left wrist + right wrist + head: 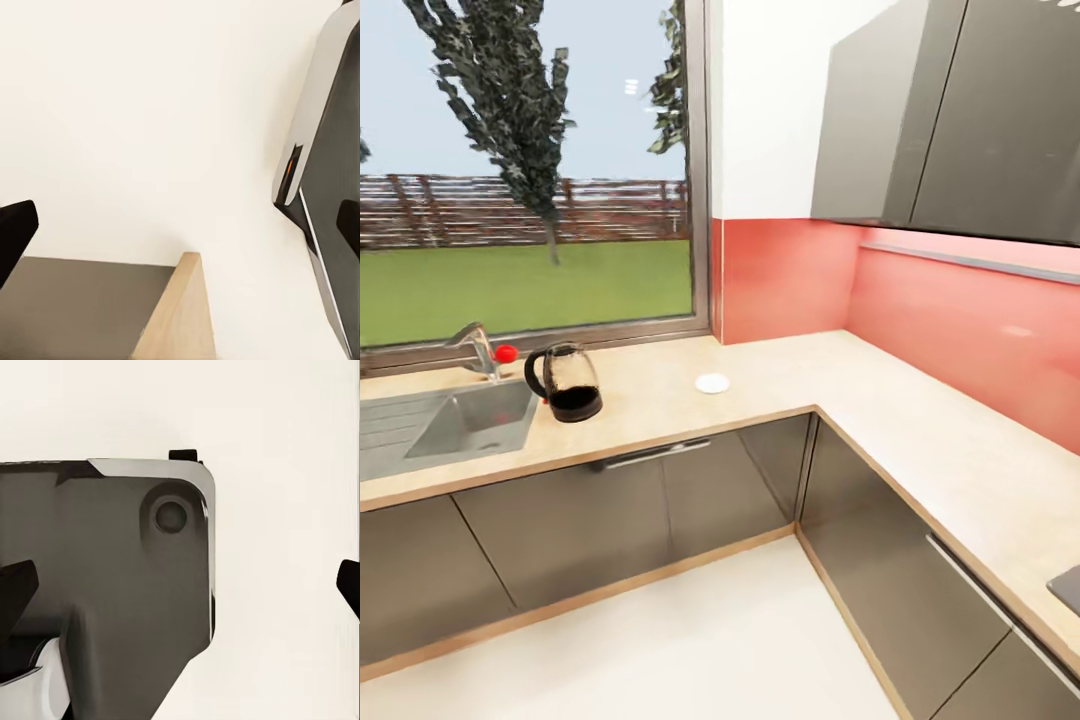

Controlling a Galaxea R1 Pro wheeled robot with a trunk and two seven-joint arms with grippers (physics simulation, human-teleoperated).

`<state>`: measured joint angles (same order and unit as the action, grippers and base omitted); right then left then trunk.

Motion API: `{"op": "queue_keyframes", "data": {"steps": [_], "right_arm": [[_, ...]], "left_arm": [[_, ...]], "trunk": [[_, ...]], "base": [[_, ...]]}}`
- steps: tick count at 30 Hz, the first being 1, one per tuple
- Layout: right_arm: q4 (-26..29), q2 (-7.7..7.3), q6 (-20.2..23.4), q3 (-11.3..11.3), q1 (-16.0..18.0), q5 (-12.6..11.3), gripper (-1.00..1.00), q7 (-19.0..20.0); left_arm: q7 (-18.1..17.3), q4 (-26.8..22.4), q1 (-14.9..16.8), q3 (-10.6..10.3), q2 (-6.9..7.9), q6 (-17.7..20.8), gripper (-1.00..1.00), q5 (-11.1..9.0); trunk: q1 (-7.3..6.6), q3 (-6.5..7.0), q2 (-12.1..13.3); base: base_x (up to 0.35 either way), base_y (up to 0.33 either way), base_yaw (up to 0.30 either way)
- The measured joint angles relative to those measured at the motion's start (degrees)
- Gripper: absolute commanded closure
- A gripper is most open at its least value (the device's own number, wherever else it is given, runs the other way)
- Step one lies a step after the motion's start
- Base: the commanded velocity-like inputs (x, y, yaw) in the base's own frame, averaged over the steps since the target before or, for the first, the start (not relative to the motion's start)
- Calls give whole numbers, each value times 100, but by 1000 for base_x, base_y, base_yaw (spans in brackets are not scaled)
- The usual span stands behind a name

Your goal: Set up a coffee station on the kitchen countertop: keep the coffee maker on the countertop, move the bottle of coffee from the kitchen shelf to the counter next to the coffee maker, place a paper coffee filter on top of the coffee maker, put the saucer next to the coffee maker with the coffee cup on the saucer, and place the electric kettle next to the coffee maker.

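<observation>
- The kitchen countertop [780, 385] is shown in the head view as an L-shaped, light wood-grain surface, running from the left edge of the frame to the corner at centre and then down toward the lower right.
- The electric kettle [565, 384] is located left of centre in the head view, standing upright on the countertop just beside the sink [470, 420], with its black handle turned toward the sink.
- The saucer [712, 383] is seen as a small white disc lying flat on the countertop near the centre of the frame, to the right of the kettle and well apart from it.
- A tap with a red knob [506, 353] is mounted behind the sink, at the left of the frame, below the window [525, 170].
- Grey cabinet fronts [630, 510] are fitted under the countertop, and dark wall cabinets [960, 110] occupy the upper right above a red backsplash [790, 275].
- The left gripper [180, 229] is shown in the left wrist view with its dark fingertips [13, 232] at opposite side edges of the frame, spread wide apart and holding nothing; pale floor and a wood-edged cabinet corner [180, 315] are seen beyond.
- The right gripper [184, 585] is shown in the right wrist view with its fingers [16, 581] likewise set wide apart and empty, above a dark grey part of the robot [112, 585] and pale floor.
</observation>
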<state>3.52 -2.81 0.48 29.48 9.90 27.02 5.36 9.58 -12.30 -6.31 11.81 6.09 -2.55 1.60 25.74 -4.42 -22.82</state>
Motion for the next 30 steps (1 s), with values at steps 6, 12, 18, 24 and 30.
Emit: {"op": "queue_keyframes", "data": {"steps": [6,12,18,24,30], "right_arm": [[-1,-6,8,0,0,2,-100,1],[-4,-11,12,-4,0,7,-100,1],[-6,-9,16,-8,0,9,-100,1],[-5,-9,12,-8,0,9,-100,-8],[-4,-17,6,-9,0,9,-100,-2]], "left_arm": [[1,-5,0,6,-6,0,-100,0],[1,-2,0,6,-35,0,-100,2],[0,-2,-2,-3,-77,0,-100,22],[-2,-2,-2,-3,-79,0,-100,18],[-3,10,-2,-3,-79,0,-100,16]], "trunk": [[1,0,0],[1,0,1],[1,0,1],[1,0,0],[1,0,0]], "base": [[93,-61,279],[8,-4,280],[1,0,279],[0,-11,172],[0,-172,13]]}}
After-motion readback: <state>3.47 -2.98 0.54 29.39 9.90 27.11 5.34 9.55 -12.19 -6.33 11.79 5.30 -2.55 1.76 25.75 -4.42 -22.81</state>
